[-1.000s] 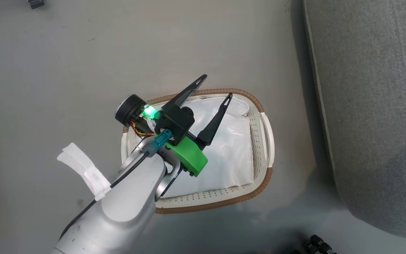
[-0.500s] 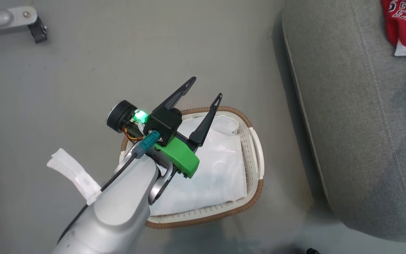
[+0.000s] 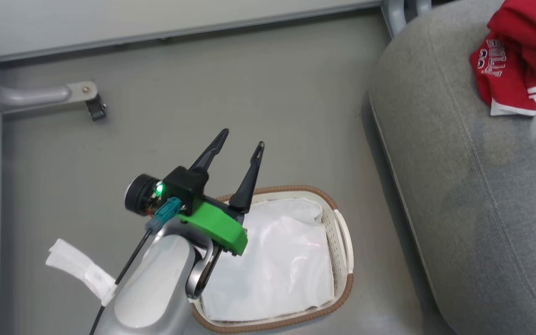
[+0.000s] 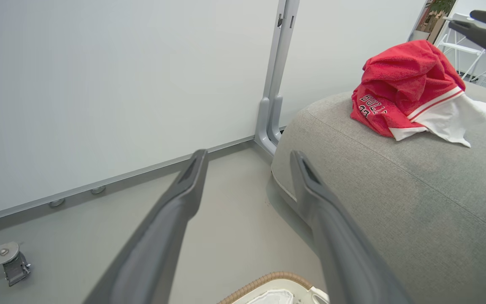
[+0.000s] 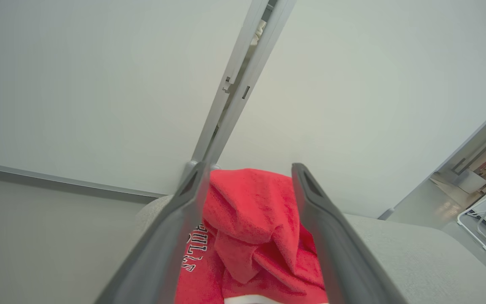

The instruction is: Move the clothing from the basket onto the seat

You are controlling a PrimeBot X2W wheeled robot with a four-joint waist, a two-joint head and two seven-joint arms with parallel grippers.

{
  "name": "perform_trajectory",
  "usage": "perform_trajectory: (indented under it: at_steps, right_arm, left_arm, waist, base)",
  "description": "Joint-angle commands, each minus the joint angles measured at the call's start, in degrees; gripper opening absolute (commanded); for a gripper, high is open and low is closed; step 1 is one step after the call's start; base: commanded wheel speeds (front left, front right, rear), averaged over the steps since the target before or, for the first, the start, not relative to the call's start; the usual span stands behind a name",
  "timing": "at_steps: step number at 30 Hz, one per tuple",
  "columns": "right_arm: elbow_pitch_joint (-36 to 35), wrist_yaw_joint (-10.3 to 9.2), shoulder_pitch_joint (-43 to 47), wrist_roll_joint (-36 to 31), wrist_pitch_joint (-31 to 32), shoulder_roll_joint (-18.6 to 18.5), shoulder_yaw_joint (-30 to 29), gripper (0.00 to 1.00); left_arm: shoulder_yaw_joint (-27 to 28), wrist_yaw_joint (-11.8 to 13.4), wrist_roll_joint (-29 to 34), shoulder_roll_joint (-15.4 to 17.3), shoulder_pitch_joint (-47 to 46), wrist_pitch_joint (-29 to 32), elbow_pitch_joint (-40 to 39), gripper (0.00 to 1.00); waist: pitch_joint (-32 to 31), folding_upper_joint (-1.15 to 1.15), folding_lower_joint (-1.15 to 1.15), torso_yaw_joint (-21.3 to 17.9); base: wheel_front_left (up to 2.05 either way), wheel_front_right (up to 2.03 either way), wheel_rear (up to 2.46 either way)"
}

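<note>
Clothing (image 3: 510, 60) lies heaped on the seat (image 3: 458, 186) at the upper right of the head view. The basket (image 3: 342, 242) at lower centre holds just its white sheet (image 3: 272, 270). We judge the job about done. Our left gripper (image 3: 241, 138) and right gripper (image 5: 249, 169) both gape wide, gripping nothing.

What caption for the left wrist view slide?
Open left claw poised by the basket; red clothing heaped on the grey seat beyond.
</note>
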Motion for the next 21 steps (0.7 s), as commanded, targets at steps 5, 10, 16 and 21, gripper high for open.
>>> perform_trajectory:
  at_steps: [5, 10, 16, 21]
  right_arm:
    - [0.6, -0.08, 2.4, 3.0, -0.1, 3.2, 4.3, 1.0]
    - [0.9, -0.08, 5.1, 5.4, -0.1, 7.3, 6.9, 1.0]
    - [-1.6, -0.08, 11.3, 8.2, -0.1, 12.1, 8.3, 1.0]
    - [-4.8, -0.08, 17.7, 8.8, -0.1, 14.8, 8.4, 1.0]
  left_arm:
    - [4.9, 0.9, 0.7, -0.4, 4.5, 0.0, -1.1, 1.0]
    - [10.2, 1.5, 1.4, -0.5, 8.6, 0.0, -1.8, 1.0]
    - [17.3, 2.4, 1.7, -0.7, 14.1, 0.0, -2.6, 1.0]
    - [22.1, 2.0, 2.4, -0.9, 18.8, 0.0, -3.0, 1.0]
  waist:
    - [-7.8, 0.67, 0.0, 4.8]
    - [-10.1, 0.67, 0.0, 6.2]
    - [-12.0, 0.67, 0.0, 6.5]
    - [-13.1, 0.67, 0.0, 5.8]
  base:
    - [0.0, 0.0, 0.0]
    - [0.0, 0.0, 0.0]
    - [0.0, 0.0, 0.0]
    - [0.0, 0.0, 0.0]
